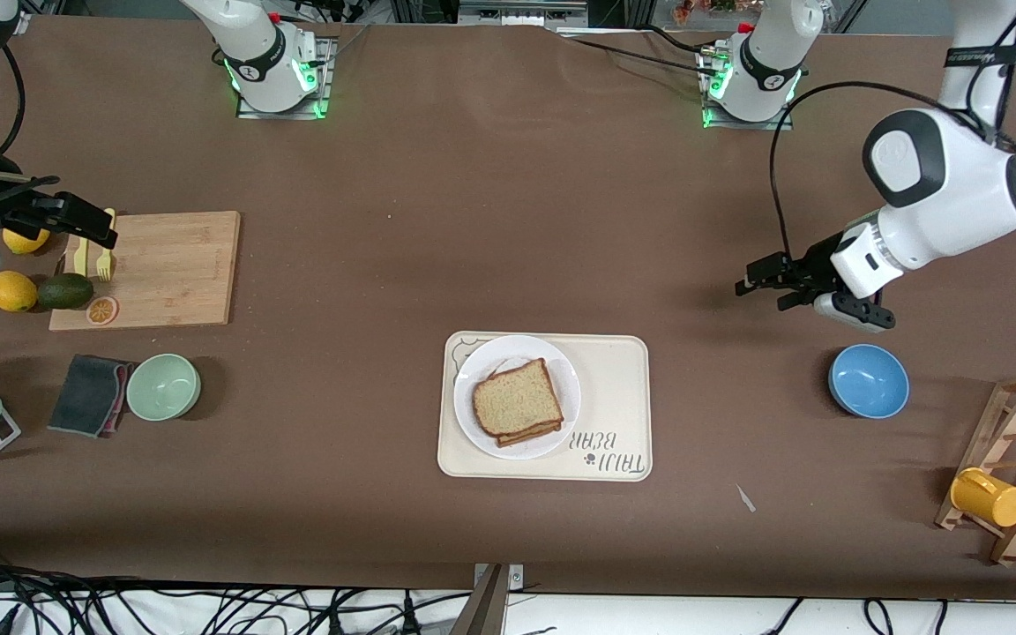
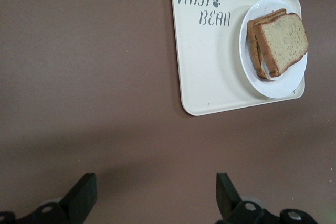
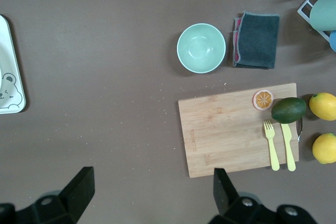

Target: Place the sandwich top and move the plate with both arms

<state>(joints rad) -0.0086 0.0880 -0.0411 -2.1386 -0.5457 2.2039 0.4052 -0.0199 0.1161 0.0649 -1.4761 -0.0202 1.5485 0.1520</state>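
Note:
The sandwich top [image 1: 517,403] is a plain brown bread slice lying on another slice on the small round white plate [image 1: 495,357]. The plate stands on the cream bear tray [image 1: 614,397], at its end toward the right arm. My left gripper [image 1: 748,275] is open and empty in the air over bare table toward the left arm's end; its wrist view shows its open fingers [image 2: 156,195], the sandwich top [image 2: 282,38], plate [image 2: 278,85] and tray [image 2: 210,66]. My right gripper [image 1: 98,227] is open and empty over the cutting board's end; its wrist view [image 3: 152,192] shows a tray corner [image 3: 8,77].
A wooden cutting board [image 1: 164,269] with a yellow fork and knife [image 1: 93,256], lemons and an avocado [image 1: 65,290] lies toward the right arm's end. A green bowl [image 1: 163,385] and cloth [image 1: 89,394] lie nearer the camera. A blue bowl [image 1: 868,380] and a mug rack [image 1: 1011,467] stand toward the left arm's end.

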